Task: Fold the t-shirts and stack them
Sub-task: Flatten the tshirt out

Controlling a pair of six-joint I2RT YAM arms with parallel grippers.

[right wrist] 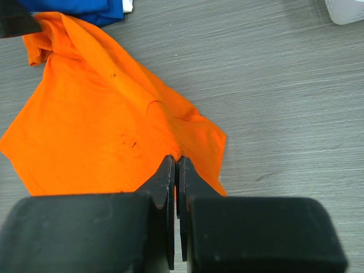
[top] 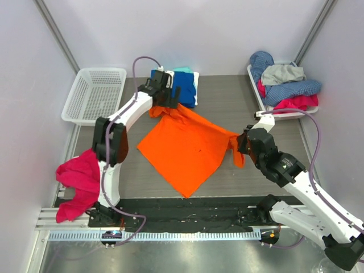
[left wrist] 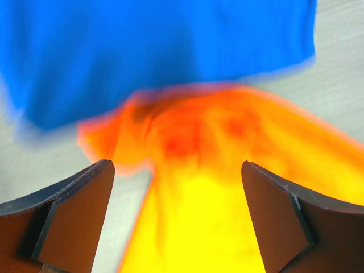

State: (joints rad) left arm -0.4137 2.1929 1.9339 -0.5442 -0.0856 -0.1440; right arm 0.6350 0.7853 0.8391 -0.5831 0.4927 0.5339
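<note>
Bright orange cloth t-shirt spread mostly flat at the centre of the grey wood-grain surface, with a few small dark specks on the fabric.

Left fingers spread wide above the far-left corner of the orange t-shirt, bunched cloth below and between them; contact with the cloth not determinable from the blurred wrist view.

Right fingers pressed together at the right edge of the orange t-shirt, pinching a fold of its cloth, with that edge gathered into a ridge.

Folded royal blue cloth t-shirt just beyond the far-left corner of the orange t-shirt and meeting it there, resting on pale teal and white folded cloth.

White plastic lattice basket well to the far left of the orange t-shirt.

Magenta cloth draped at the surface edge, near left of the orange t-shirt.

White tray heaped with blue, grey and pink garments, far right of the orange t-shirt.
</note>
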